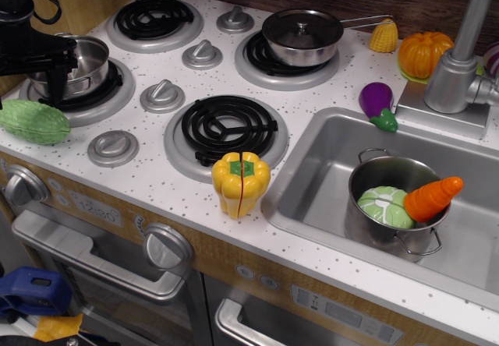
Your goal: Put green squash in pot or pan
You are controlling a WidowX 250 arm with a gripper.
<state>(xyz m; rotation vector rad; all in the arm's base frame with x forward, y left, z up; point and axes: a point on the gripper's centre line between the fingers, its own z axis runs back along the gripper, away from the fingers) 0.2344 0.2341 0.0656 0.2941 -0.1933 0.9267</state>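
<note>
While my claw, its opening unclear, hangs at the pot, I risk nudging the squash off the bench.

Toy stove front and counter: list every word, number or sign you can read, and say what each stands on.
"12:30", faint: on the clock panel of the stove front, left of the big oven knob.
Small display and buttons on the lower right panel: too blurred to read.
Burner knobs, lidded pan, pots and toy vegetables: no readable text.
</note>
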